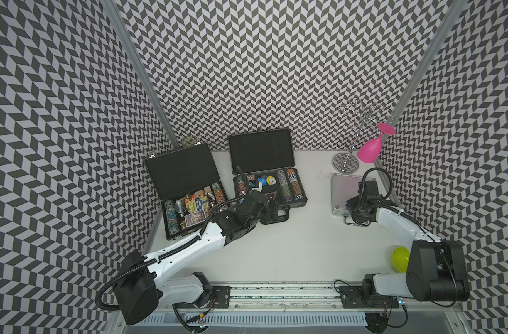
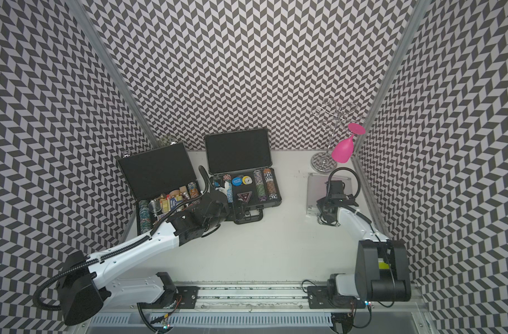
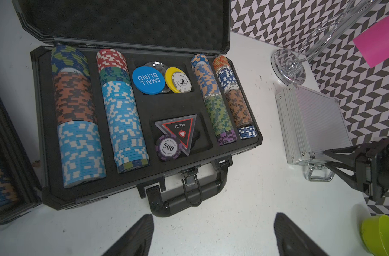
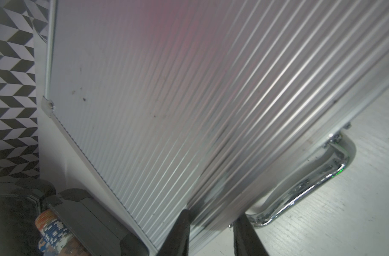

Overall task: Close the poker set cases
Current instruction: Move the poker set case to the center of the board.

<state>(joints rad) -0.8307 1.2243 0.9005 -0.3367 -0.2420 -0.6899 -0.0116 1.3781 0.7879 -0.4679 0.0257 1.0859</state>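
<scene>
The flat black poker set case [image 1: 177, 170] stands open at the left, with chips and cards inside. In the middle, the thick dark grey case [image 1: 261, 150] is also open, its lid [image 3: 122, 22] upright over rows of chips. The small silver case [image 1: 345, 191] lies at the right with its lid down. My left gripper [image 3: 213, 235] is open and empty, just in front of the grey case's handle [image 3: 189, 199]. My right gripper [image 4: 212, 232] straddles the silver case's [image 4: 167, 88] front edge beside its chrome handle [image 4: 310, 184]. Its jaws are partly apart, and whether they touch the case is unclear.
A chrome glass stand [image 1: 346, 162] with a pink glass [image 1: 369, 150] hanging from it stands behind the silver case. A lime green bowl [image 1: 400, 258] sits near the right arm's base. Patterned walls close in the back and both sides.
</scene>
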